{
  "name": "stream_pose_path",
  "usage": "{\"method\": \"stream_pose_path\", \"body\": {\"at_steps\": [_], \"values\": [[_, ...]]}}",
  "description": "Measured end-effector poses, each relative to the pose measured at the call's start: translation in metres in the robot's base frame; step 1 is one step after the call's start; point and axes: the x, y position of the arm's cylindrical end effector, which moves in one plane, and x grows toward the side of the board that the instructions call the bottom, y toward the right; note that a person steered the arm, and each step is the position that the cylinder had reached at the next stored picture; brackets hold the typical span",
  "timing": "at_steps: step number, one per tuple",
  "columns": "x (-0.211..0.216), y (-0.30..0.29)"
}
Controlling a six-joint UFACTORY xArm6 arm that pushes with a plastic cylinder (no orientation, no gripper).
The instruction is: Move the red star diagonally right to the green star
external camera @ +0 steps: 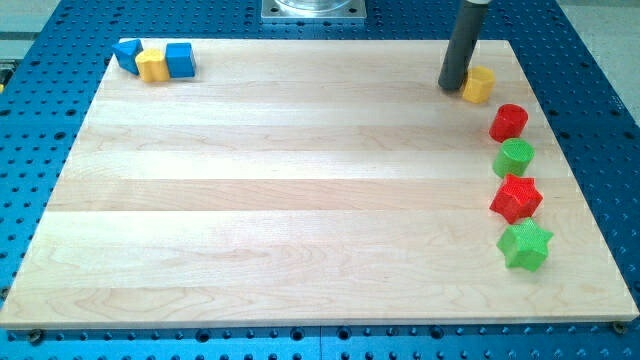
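The red star [516, 197] lies near the board's right edge, touching or nearly touching the green star [525, 245] just below it. My tip [453, 86] is at the view's top right, well above both stars, right beside the left side of a yellow block [479, 85]. A red round block [508, 121] and a green round block [514, 157] lie in a column between the yellow block and the red star.
At the view's top left corner of the wooden board [300, 200] sit a blue block [127, 53], a yellow block [152, 65] and a blue cube [179, 59], close together. A metal mount [313, 10] is at the top centre.
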Motion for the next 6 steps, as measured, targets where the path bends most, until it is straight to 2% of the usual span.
{"method": "stream_pose_path", "body": {"at_steps": [2,3,4,5,6], "values": [[0.012,0.031],[0.073,-0.033],[0.162,-0.045],[0.21,-0.022],[0.213,0.042]]}}
